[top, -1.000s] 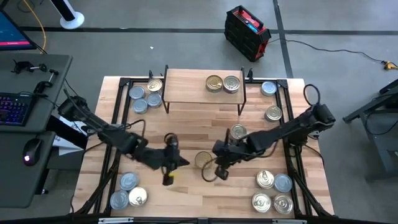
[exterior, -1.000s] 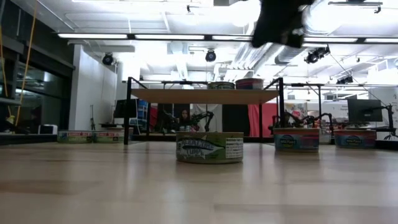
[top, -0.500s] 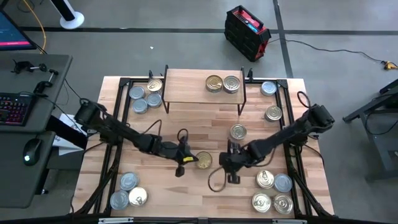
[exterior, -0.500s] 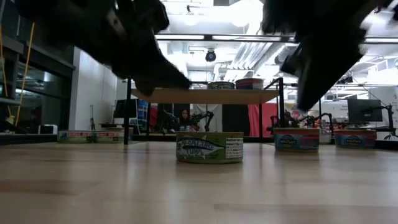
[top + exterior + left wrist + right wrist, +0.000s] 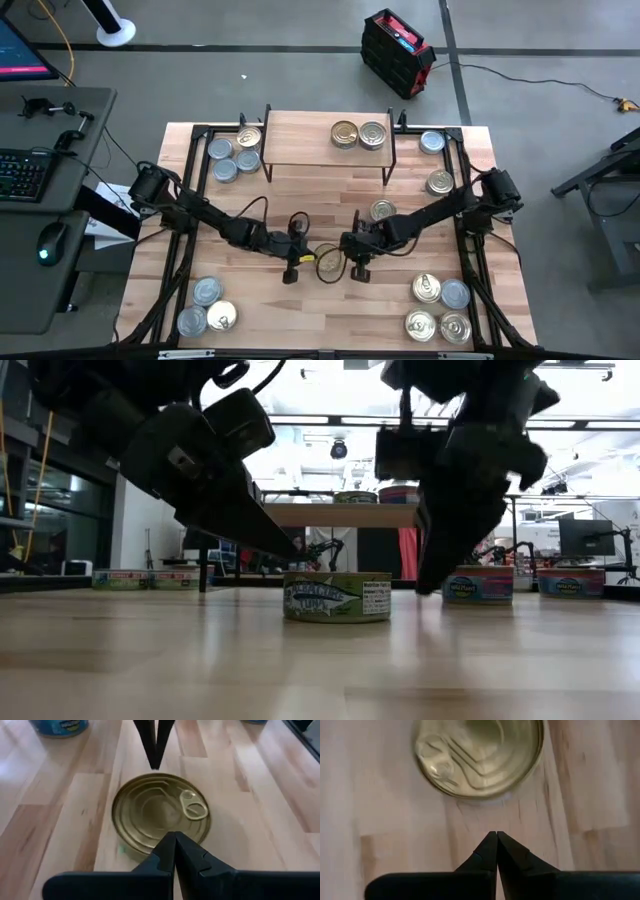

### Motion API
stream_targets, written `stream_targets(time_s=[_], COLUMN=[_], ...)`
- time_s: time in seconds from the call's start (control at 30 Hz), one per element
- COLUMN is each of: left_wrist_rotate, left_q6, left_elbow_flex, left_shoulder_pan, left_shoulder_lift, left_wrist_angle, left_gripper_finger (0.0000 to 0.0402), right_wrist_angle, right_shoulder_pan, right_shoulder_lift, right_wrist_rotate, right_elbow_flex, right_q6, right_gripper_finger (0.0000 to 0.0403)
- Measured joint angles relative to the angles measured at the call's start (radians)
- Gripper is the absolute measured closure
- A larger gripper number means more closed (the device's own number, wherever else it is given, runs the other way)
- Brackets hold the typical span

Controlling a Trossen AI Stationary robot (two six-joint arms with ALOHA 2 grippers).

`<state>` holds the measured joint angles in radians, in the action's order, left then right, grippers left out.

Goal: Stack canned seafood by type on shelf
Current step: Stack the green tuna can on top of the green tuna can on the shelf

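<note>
A tuna can with a gold pull-tab lid (image 5: pixel 328 262) (image 5: pixel 160 812) stands on its base mid-table; its labelled side shows in the low view (image 5: pixel 336 597). My left gripper (image 5: pixel 308 258) (image 5: pixel 174 837) is shut, slanting down, its tip just above the can's left rim (image 5: pixel 296 550). My right gripper (image 5: pixel 347 262) (image 5: pixel 496 835) is shut, pointing steeply down beside the can's right side (image 5: pixel 425 586), with bare table between. The shelf (image 5: pixel 300 140) at the far edge carries two cans (image 5: pixel 358 133).
Several cans lie around the table: a cluster left of the shelf (image 5: pixel 232 155), a group at the near left (image 5: pixel 205 305), a group at the near right (image 5: pixel 440 305), and singles on the right (image 5: pixel 438 181) (image 5: pixel 382 211). Black frame rails run along both sides.
Both grippers have come down from high above the table to the gold-lidded can. The left moved toward the table's right; the right rolled and, in the last half second, moved toward the table's left. Both stayed shut. The can has not moved.
</note>
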<state>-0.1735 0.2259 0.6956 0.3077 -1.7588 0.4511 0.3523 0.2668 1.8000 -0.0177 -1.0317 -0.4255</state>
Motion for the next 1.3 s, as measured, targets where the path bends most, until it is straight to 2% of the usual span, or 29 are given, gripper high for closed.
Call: stream_targets(time_s=[0.27, 0.37, 0.7, 0.97, 1.3], left_wrist_rotate=[0.005, 0.035, 0.031, 0.030, -0.019], left_q6=[-0.037, -0.023, 0.006, 0.009, 0.008], left_elbow_flex=[-0.001, 0.001, 0.001, 0.000, -0.003], left_shoulder_pan=[-0.008, -0.014, -0.013, -0.002, 0.023], left_shoulder_lift=[-0.031, -0.053, -0.066, -0.069, -0.074], left_wrist_angle=[0.018, 0.049, 0.044, 0.024, -0.010], left_gripper_finger=[0.0402, 0.0402, 0.0402, 0.0402, 0.0401], right_wrist_angle=[-0.075, -0.082, -0.106, -0.083, -0.106], right_shoulder_pan=[-0.005, -0.006, 0.006, 0.044, 0.021], right_shoulder_lift=[0.031, 0.034, 0.014, -0.022, -0.021], right_wrist_rotate=[0.022, 0.022, 0.011, 0.016, -0.017], right_elbow_flex=[-0.001, -0.001, -0.003, -0.097, -0.170], right_q6=[0.017, 0.016, -0.001, 0.034, 0.106], right_gripper_finger=[0.0403, 0.0403, 0.0403, 0.0403, 0.0403])
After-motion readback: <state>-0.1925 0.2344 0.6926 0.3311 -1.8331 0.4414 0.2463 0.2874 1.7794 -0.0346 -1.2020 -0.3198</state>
